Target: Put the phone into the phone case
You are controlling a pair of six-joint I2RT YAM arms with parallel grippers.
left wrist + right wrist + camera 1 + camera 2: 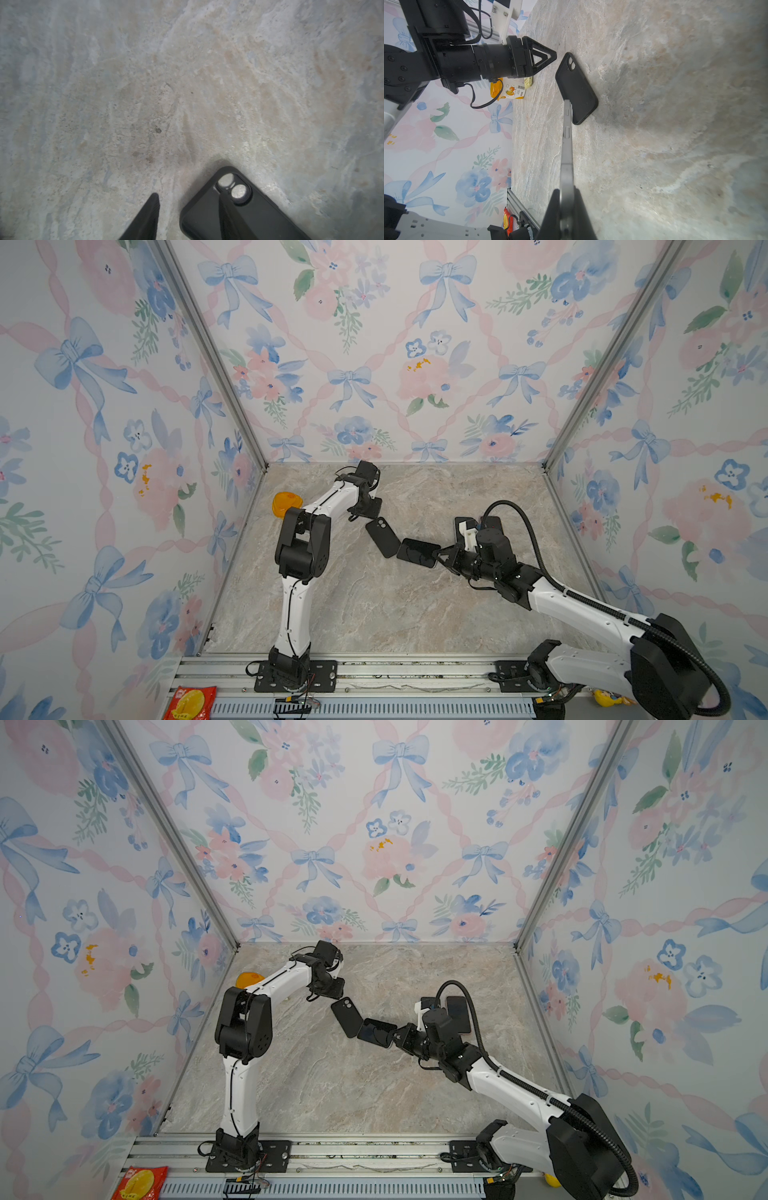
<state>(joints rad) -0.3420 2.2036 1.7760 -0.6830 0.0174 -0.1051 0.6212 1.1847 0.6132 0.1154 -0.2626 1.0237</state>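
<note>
Phone (568, 155) clamped edge-on in right gripper (566, 193), tip at phone case (576, 89) for entry; left gripper (188, 197), half-spread, straddles its corner, perhaps steadying.

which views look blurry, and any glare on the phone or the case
Left wrist view: tabletop and case both soft, no glare on the case. Right wrist view: phone edge crisp midway, blurred near the right gripper. Both top views: sharp, faint reflection on the phone's screen.
</note>
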